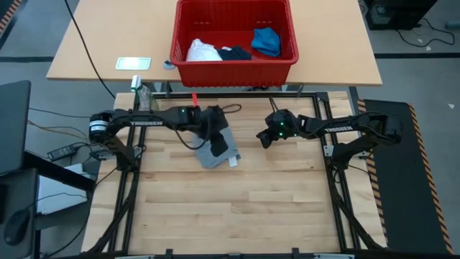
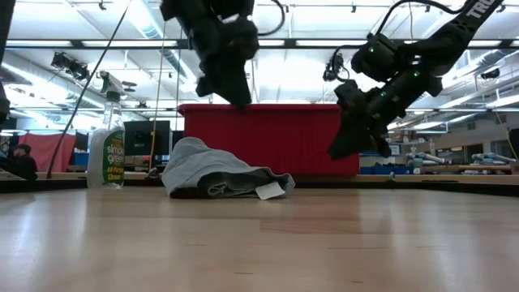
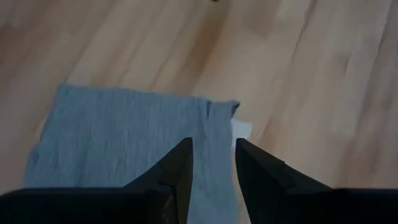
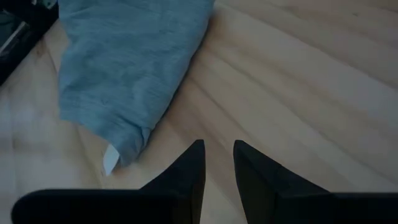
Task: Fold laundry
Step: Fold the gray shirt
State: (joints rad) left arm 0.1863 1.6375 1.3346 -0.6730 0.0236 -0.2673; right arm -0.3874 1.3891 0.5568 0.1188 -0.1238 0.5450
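- The grey T-shirt [image 1: 216, 150] is lying folded into a small bundle on the wooden worktop [image 1: 237, 208], near its far edge, with a white tag [image 2: 269, 191] sticking out at one corner.
- The left tool [image 1: 215, 128] is hovering above the bundle, its fingers [image 3: 178, 171] standing a narrow gap apart and gripping nothing.
- The right tool [image 1: 267, 138] is hanging in the air off to the side of the shirt, its fingers [image 4: 193, 167] slightly parted and empty.
- The red basket [image 1: 233, 68] is sitting on the table beyond, holding the white cloth [image 1: 203, 51], the navy garment [image 1: 235, 52] and the bright blue garment [image 1: 266, 40].
- A green spray bottle [image 2: 107, 146] is standing at the far left edge.
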